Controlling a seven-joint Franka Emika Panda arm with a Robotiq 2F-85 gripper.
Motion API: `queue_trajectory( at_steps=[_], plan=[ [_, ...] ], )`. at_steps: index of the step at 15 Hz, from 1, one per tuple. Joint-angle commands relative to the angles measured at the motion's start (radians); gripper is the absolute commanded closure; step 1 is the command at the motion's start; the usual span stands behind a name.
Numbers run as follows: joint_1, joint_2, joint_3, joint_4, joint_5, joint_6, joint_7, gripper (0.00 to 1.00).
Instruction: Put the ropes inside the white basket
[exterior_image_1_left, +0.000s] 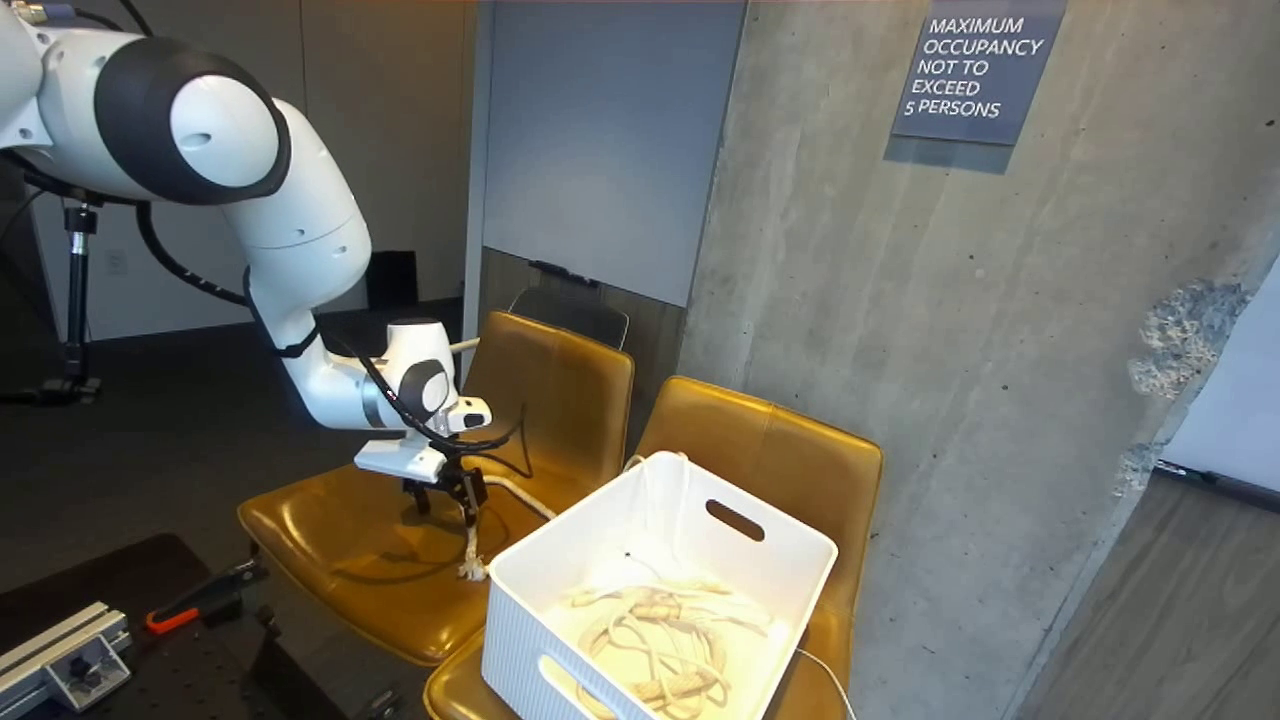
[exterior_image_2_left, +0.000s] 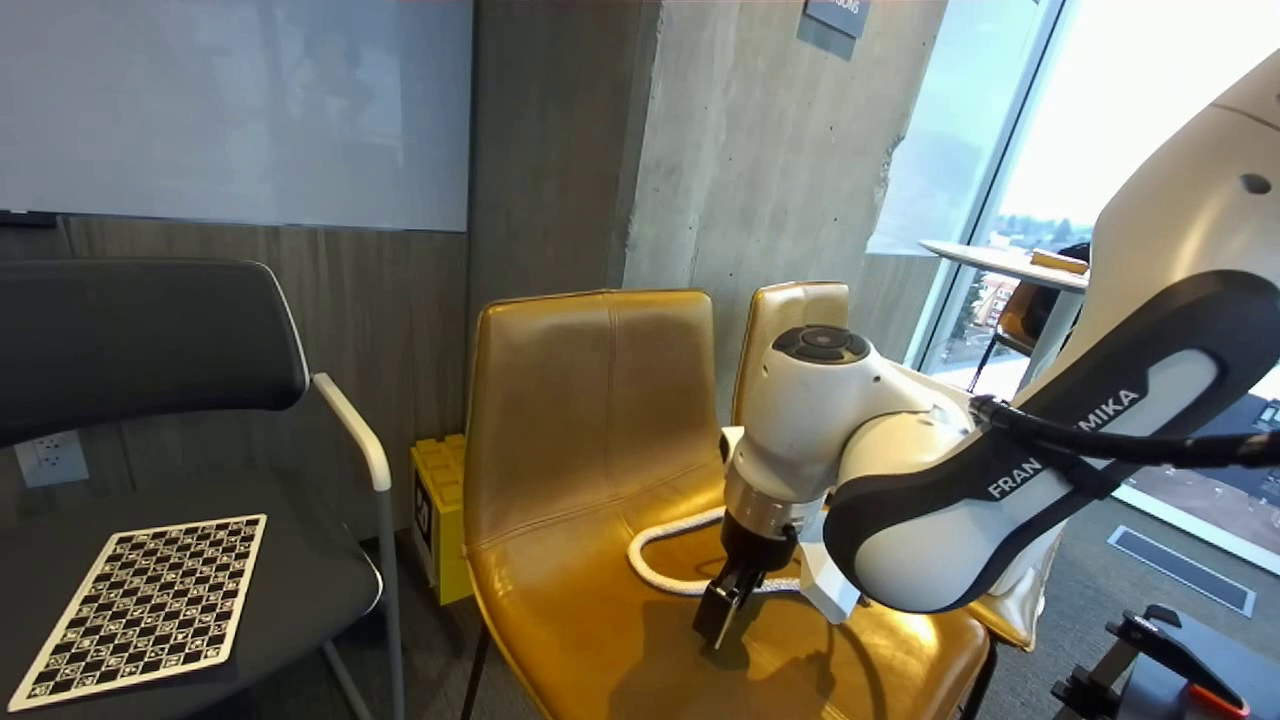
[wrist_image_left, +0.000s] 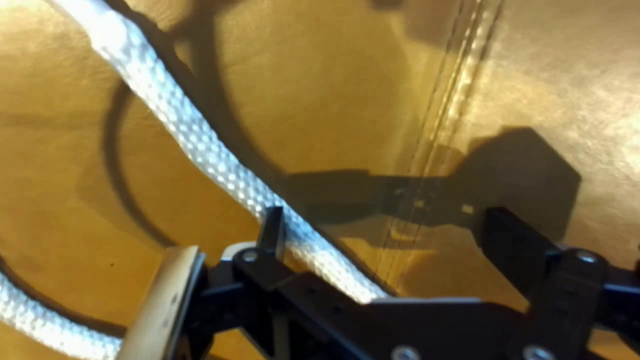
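A thick cream-white rope lies loosely curved on the seat of a tan chair, with a frayed end toward the basket. It also shows in an exterior view and in the wrist view. More thin ropes lie coiled inside the white basket, which stands on the neighbouring tan chair. My gripper points down just above the seat, also seen in an exterior view. In the wrist view my gripper is open; the rope runs diagonally behind the left fingertip and between the fingers.
The tan chair has an upright backrest behind the gripper. A dark chair with a checkered board and a yellow box stand beside it. A concrete pillar rises behind the basket. A metal rail is at the front.
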Motion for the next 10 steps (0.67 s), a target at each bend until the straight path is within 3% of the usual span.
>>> queue_trajectory(
  at_steps=[1,10],
  plan=[
    [-0.005,0.040,0.000,0.051,0.038,-0.035,-0.037,0.00],
    [-0.020,0.025,-0.002,0.111,0.050,-0.091,-0.059,0.00]
  ],
)
